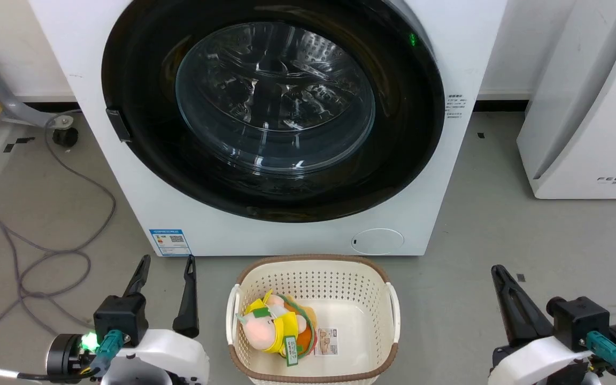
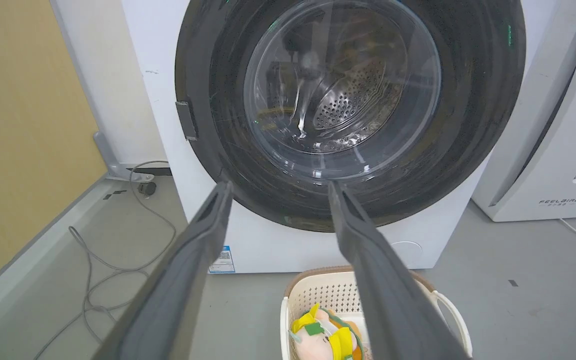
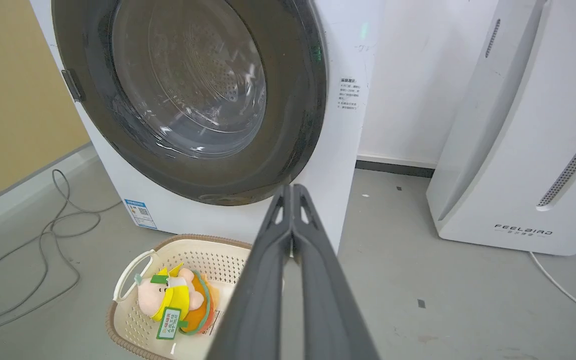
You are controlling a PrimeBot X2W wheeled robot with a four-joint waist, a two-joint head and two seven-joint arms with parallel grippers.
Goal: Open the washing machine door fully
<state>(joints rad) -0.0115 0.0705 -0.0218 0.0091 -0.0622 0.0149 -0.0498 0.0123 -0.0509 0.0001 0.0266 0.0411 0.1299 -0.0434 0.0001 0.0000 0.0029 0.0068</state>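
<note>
Door [image 1: 273,107] flush against washing machine [image 1: 265,239]

left hand [image 1: 168,260] fingers spread, right hand [image 1: 497,270] pinched closed

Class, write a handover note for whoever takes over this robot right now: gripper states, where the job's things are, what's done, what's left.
Left gripper: open, empty, low and short of the door.
Right gripper: shut, empty, low on the right.
Washing machine door: looks shut against the washing machine, with the handle tab on its left edge. A laundry basket holding a plush toy stands on the floor in front.
Done: nothing yet.
Left: grip the door and swing it fully open.
</note>
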